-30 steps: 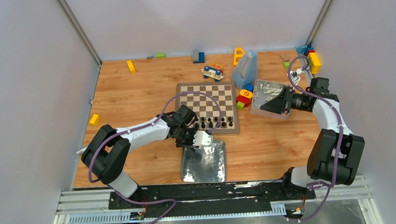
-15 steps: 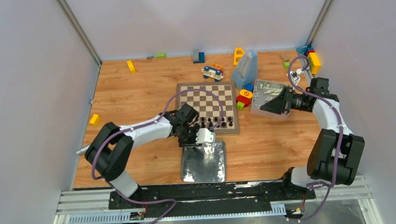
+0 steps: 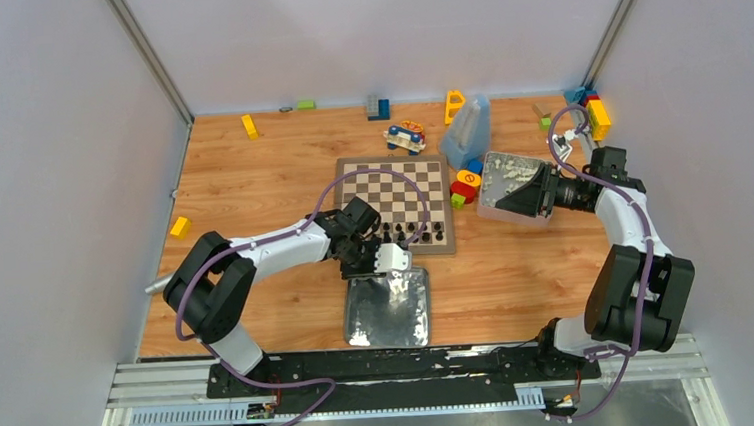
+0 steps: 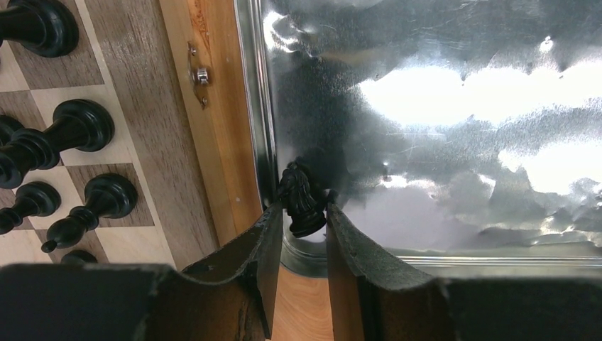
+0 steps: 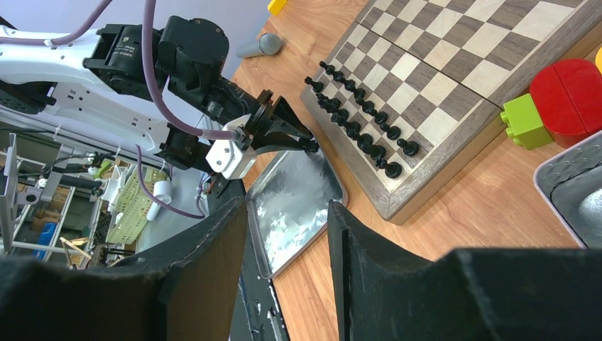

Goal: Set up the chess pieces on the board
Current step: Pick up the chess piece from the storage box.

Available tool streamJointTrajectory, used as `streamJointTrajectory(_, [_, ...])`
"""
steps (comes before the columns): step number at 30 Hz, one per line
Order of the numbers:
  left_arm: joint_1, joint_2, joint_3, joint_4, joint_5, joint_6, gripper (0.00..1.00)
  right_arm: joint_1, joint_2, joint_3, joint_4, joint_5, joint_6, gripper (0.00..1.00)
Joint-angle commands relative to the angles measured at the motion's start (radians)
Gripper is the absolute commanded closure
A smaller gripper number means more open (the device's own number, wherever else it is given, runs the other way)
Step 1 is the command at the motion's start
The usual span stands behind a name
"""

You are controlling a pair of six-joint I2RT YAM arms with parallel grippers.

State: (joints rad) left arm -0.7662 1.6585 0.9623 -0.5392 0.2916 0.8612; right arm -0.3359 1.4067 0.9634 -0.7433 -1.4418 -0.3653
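the left gripper (image 4: 303, 212) is closing on a black knight (image 4: 304, 195) in a corner of a silver tray (image 4: 440, 92), on the side next to the board (image 3: 391, 184); whether the knight touches the tray floor i cannot tell. the tray lies at 6 o'clock of the board, just beside it. other black pieces (image 3: 411, 233) stand in rows along the board's 6 o'clock edge. the right gripper (image 5: 287, 213), at 3 o'clock of the board by a second tray (image 3: 504, 176), has its fingers apart with nothing between them.
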Motion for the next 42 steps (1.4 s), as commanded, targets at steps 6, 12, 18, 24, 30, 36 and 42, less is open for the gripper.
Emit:
streamJointTrajectory(6, [0.004,0.037,-0.007,-0.018,-0.073,-0.009,0.8,0.003,0.003,0.038,0.009,-0.027,-0.033,0.54])
streamJointTrajectory(12, [0.004,0.027,0.003,-0.016,-0.046,-0.029,0.95,0.005,0.0,0.039,0.008,-0.026,-0.03,0.54])
streamJointTrajectory(18, [0.005,-0.09,0.016,-0.03,0.019,-0.053,0.99,0.058,-0.044,0.047,0.025,-0.014,0.008,0.54])
streamJointTrajectory(24, [0.004,-0.27,0.046,0.02,0.123,-0.102,0.99,0.267,-0.054,0.089,0.064,0.081,0.024,0.53])
streamJointTrajectory(30, [0.004,-0.351,0.115,0.054,0.173,-0.17,0.99,0.488,0.008,0.161,0.169,0.133,0.133,0.51])
streamJointTrajectory(36, [0.004,-0.363,0.164,0.113,0.107,-0.258,0.97,0.603,0.16,0.281,0.213,0.134,0.256,0.5])
streamJointTrajectory(42, [0.003,-0.358,0.167,0.138,0.013,-0.295,0.97,0.665,0.318,0.408,0.219,0.12,0.358,0.5])
